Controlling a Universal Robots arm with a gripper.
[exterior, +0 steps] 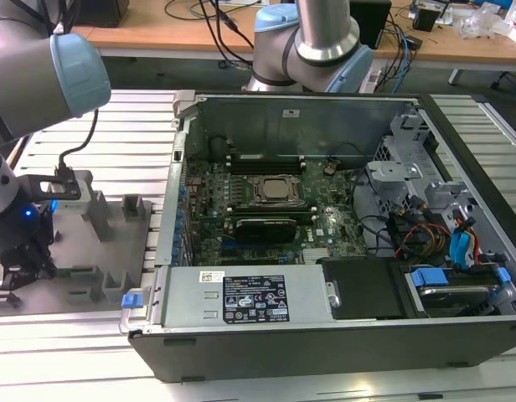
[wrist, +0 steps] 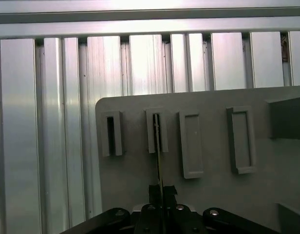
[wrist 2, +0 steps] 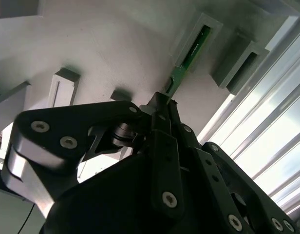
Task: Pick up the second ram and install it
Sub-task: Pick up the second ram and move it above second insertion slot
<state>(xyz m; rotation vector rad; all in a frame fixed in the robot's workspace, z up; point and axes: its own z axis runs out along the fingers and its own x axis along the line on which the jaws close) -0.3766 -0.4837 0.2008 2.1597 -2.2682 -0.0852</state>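
The second ram [wrist 2: 186, 61] is a thin green board. One end sits in a grey slotted holder [wrist 2: 211, 22] on the fixture plate, and the other end is between my fingers. In the first wrist view the second ram [wrist: 159, 151] appears edge-on, running from its holder slot [wrist: 157, 130] down to my gripper [wrist: 162, 191]. In the second wrist view my gripper [wrist 2: 160, 103] is shut on the stick. In the exterior view my gripper [exterior: 22, 266] hangs low over the grey plate [exterior: 103, 243] at that view's left, outside the computer case.
The open computer case [exterior: 325, 310] lies to the exterior view's right of the plate, with the motherboard [exterior: 266, 201], a silver processor [exterior: 275, 189] and cables inside. Other grey holders [wrist: 240, 139] and posts [exterior: 99, 213] stand on the plate. Ribbed aluminium table [wrist: 43, 122] surrounds it.
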